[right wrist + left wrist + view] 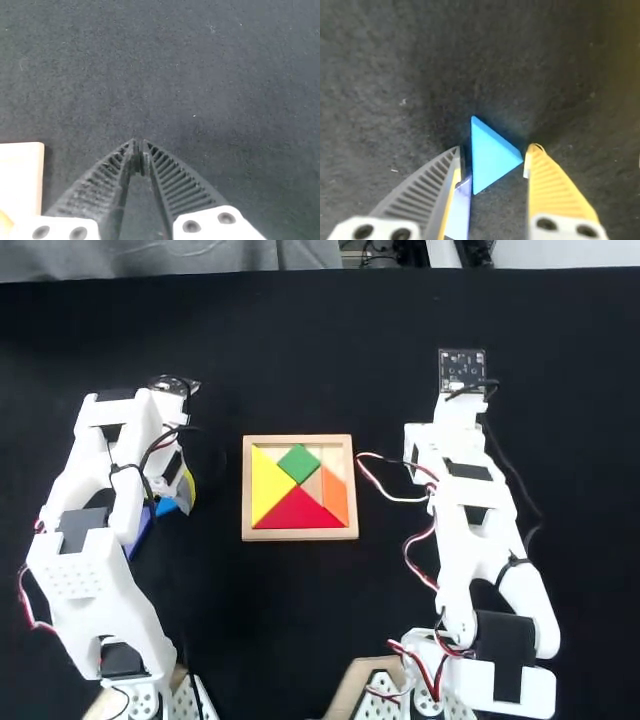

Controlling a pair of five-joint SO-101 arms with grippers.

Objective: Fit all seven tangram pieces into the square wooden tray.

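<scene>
While the black desk [300, 340] carried everything, the square wooden tray [300, 439] sat at its middle. The right gripper [138, 145] hung clenched over bare cloth between the tray and the desk's right edge. The left gripper [496, 149] stood released toward the desk's left edge. Inside the tray lay a yellow triangle [266, 485], a red triangle [297, 510], an orange piece [337, 498] and a green square [299, 463]. The blue triangle [490, 157] lay flat on the desk, outside the tray, between the left gripper's spread fingers [547, 175].
</scene>
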